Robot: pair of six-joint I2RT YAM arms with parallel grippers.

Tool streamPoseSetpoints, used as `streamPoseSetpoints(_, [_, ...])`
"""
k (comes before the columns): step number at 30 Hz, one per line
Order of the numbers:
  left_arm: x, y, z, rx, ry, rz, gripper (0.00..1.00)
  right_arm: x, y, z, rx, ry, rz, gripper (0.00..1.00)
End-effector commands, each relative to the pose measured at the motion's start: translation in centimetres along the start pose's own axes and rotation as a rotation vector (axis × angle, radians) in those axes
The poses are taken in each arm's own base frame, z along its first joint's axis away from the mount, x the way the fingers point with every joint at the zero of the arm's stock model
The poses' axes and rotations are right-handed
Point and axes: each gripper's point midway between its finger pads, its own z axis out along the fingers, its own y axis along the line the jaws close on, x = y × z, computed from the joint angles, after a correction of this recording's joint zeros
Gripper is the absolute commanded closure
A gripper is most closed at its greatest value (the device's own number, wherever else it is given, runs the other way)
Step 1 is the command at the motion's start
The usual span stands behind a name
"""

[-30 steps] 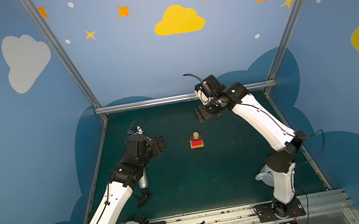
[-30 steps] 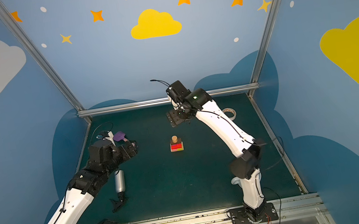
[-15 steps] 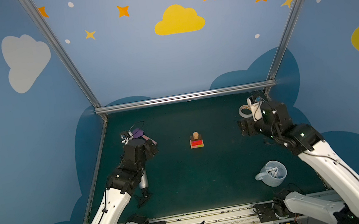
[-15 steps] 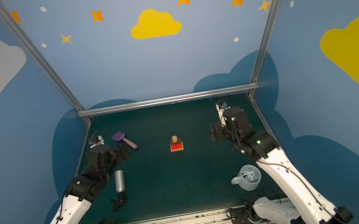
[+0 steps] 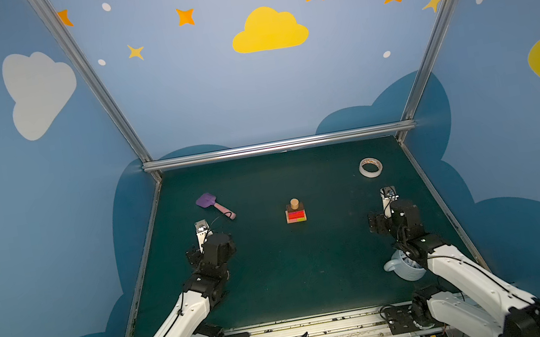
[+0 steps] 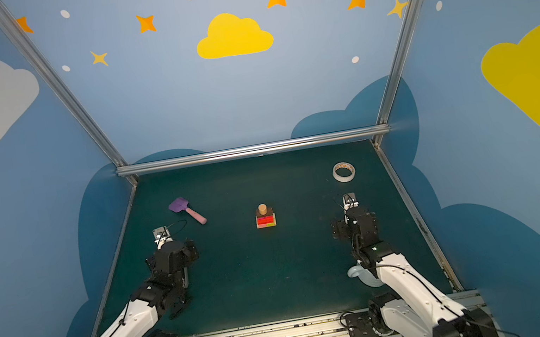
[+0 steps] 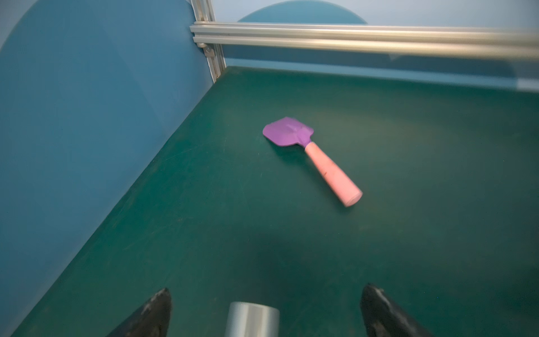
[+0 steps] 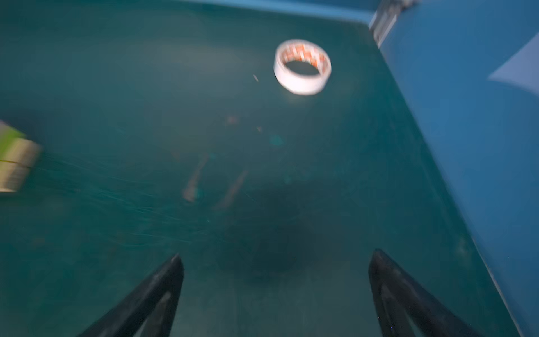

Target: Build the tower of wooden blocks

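Green table [image 5: 279, 279]: dark mat, tower at its middle.
Left gripper [image 7: 267, 289]: fingers wide apart, holding nothing, over the mat's left side.
Right gripper [image 8: 277, 254]: fingers wide apart, empty, over the right side.
Tower [image 5: 296, 214]: layered blocks, standing between both grippers, well apart from each.
Tan cylinder [image 5: 294, 204]: upright on the tower's brown top block [image 5: 301, 206].
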Motion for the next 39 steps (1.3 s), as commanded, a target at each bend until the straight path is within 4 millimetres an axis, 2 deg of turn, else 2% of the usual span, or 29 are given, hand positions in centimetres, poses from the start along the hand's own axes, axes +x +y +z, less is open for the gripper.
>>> streamPoseSetpoints(1, [-2.7, 0.1, 0.6, -0.001, -0.133, 0.003, 0.0, -3.3, -1.4, 1.6, 0.028, -0.151, 0.072, 0.03])
streamPoseSetpoints(6, [-1.6, 0.9, 2.7, 0.035, -0.132, -0.046, 0.0, -3.2, -1.4, 3.9, -0.038, -0.21, 0.14, 0.04])
streamPoseSetpoints(11, [-1.3, 1.8, 4.5, 0.073, -0.129, -0.107, 0.0, -4.8, -0.9, 5.0, -0.09, -0.275, 0.123, 0.04])
streamPoseSetpoints(15, [-1.8, 2.3, 5.8, 0.103, -0.133, -0.14, 0.0, -3.7, -0.7, 6.4, -0.094, -0.285, 0.119, 0.04])
streamPoseSetpoints(17, [-2.0, 1.4, 6.1, 0.159, -0.136, -0.152, 0.0, -3.3, -0.3, 7.1, -0.108, -0.295, 0.108, 0.04])
streamPoseSetpoints(23, [-2.6, -0.5, 7.2, 0.25, -0.145, -0.142, 0.0, -3.5, 0.2, 7.5, -0.131, -0.274, 0.096, 0.04])
streamPoseSetpoints(29, [-0.7, -2.2, 10.3, 0.285, -0.058, -0.086, 0.0, -3.4, -0.4, 8.1, -0.097, -0.225, 0.11, 0.04])
streamPoseSetpoints(33, [-0.6, -1.6, 11.0, 0.248, -0.038, -0.114, 0.0, -3.4, -0.4, 8.1, -0.097, -0.227, 0.113, 0.04])
streamPoseSetpoints(39, [-0.6, -1.5, 11.1, 0.24, -0.032, -0.113, 0.0, -3.3, -0.4, 8.1, -0.095, -0.226, 0.111, 0.04])
